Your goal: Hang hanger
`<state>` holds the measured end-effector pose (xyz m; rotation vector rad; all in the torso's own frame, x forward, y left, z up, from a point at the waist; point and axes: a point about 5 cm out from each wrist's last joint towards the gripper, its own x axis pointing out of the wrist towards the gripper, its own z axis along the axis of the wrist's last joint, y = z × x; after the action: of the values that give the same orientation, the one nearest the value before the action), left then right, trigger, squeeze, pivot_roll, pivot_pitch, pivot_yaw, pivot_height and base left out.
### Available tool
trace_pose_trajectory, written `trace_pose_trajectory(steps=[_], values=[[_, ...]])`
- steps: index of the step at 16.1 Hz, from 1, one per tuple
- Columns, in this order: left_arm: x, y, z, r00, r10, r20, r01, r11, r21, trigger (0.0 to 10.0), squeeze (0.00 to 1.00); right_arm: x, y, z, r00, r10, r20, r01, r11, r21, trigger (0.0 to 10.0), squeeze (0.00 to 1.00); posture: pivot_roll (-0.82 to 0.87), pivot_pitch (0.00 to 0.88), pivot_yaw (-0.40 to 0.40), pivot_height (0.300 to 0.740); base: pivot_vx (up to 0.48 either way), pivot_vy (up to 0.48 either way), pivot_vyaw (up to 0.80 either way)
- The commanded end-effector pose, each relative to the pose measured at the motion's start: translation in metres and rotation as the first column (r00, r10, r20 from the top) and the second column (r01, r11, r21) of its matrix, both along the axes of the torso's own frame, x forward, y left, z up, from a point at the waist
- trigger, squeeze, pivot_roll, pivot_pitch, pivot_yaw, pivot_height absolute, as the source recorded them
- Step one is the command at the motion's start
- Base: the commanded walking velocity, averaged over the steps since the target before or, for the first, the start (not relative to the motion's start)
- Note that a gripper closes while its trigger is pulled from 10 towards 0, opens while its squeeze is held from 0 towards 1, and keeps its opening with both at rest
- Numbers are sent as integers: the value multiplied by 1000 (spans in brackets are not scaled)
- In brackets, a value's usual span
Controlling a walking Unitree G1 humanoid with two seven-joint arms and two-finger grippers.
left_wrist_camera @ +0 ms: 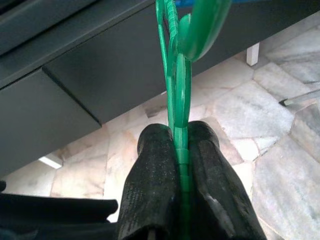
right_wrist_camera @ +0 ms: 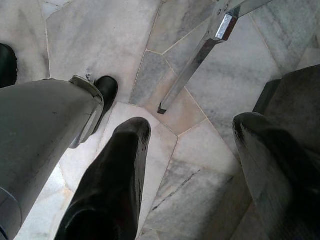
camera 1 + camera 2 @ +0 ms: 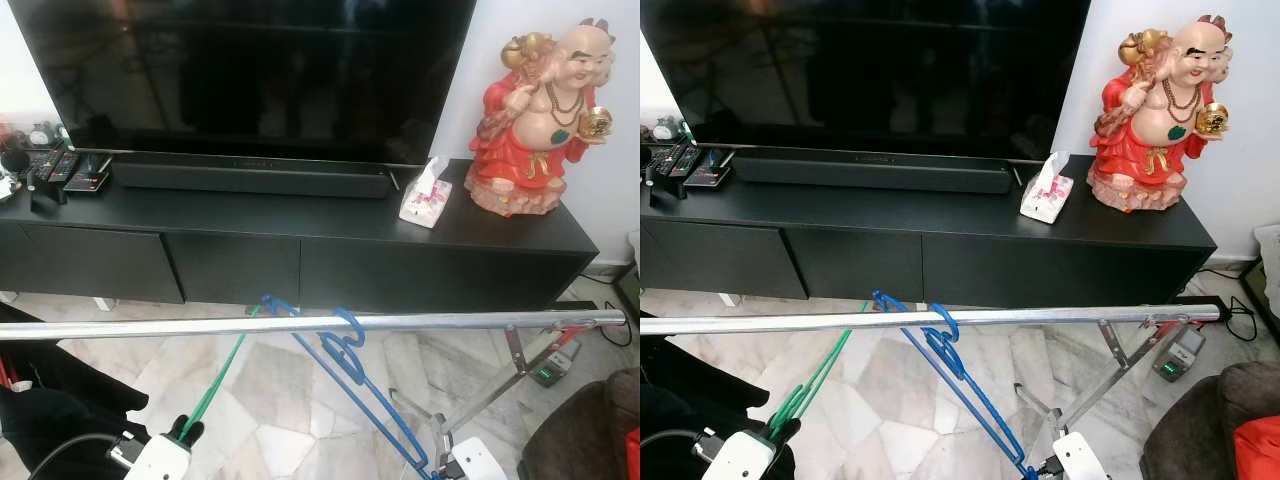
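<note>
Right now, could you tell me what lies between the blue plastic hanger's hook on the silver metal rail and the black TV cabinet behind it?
In the left eye view, bare marble floor.

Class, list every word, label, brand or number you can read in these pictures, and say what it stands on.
No text can be read.
Tissue pack: pink print, too blurred to read.
Remote controls: button marks too small.
Soundbar: faint centre mark, unreadable.
Small device on the floor: green lit display, illegible.

The green hanger point(image 1: 176, 75) clamped between the left gripper's point(image 1: 182, 150) matt, rough black fingers looks like glossy ribbed plastic. Ahead of that gripper runs a polished metal rail point(image 3: 300, 325) carrying a smooth blue plastic hanger point(image 3: 350, 360). Below the spread right gripper point(image 2: 190, 145) lies glossy veined marble floor point(image 2: 200, 165).
</note>
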<state>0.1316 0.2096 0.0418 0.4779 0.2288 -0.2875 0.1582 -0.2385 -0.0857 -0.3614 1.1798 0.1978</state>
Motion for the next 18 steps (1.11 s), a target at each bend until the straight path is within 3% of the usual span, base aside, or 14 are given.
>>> trace_pose_trajectory(steps=[1, 2, 5, 9, 15, 18], values=[[-1, 6, 2, 999, 33, 6, -33, 999, -1, 10000, 0, 0, -3, 1, 1000, -2, -4, 2, 1000, -7, 10000, 0, 49, 0, -67, 740, 0, 0, 0], [0, 8, 7, 996, 80, 40, -79, 996, -36, 10000, 0, 0, -3, 1, 1000, -2, -4, 2, 1000, -6, 10000, 0, 49, 0, -67, 740, 0, 0, 0], [3, 8, 10, 991, 114, 74, -112, 993, -39, 10000, 0, 0, -3, 1, 1000, 1, -5, -1, 1000, -7, 10000, 0, 50, 0, -69, 740, 0, 0, 0], [14, 14, 10, 953, 283, 111, -272, 957, -103, 10000, 0, 1, -3, 1, 1000, 5, -1, -5, 1000, -12, 10000, 0, 51, 0, -70, 740, 0, 0, 0], [22, 9, 7, 932, 339, 132, -325, 938, -118, 10000, 0, 2, -3, 1, 1000, 8, 2, -8, 1000, -14, 10000, 0, 53, 0, -76, 740, 0, 0, 0], [36, 7, 11, 914, 370, 164, -347, 925, -153, 10000, 0, 2, -3, 2, 1000, 9, 4, -9, 1000, -18, 10000, 0, 44, 0, -80, 740, 0, 0, 0]])
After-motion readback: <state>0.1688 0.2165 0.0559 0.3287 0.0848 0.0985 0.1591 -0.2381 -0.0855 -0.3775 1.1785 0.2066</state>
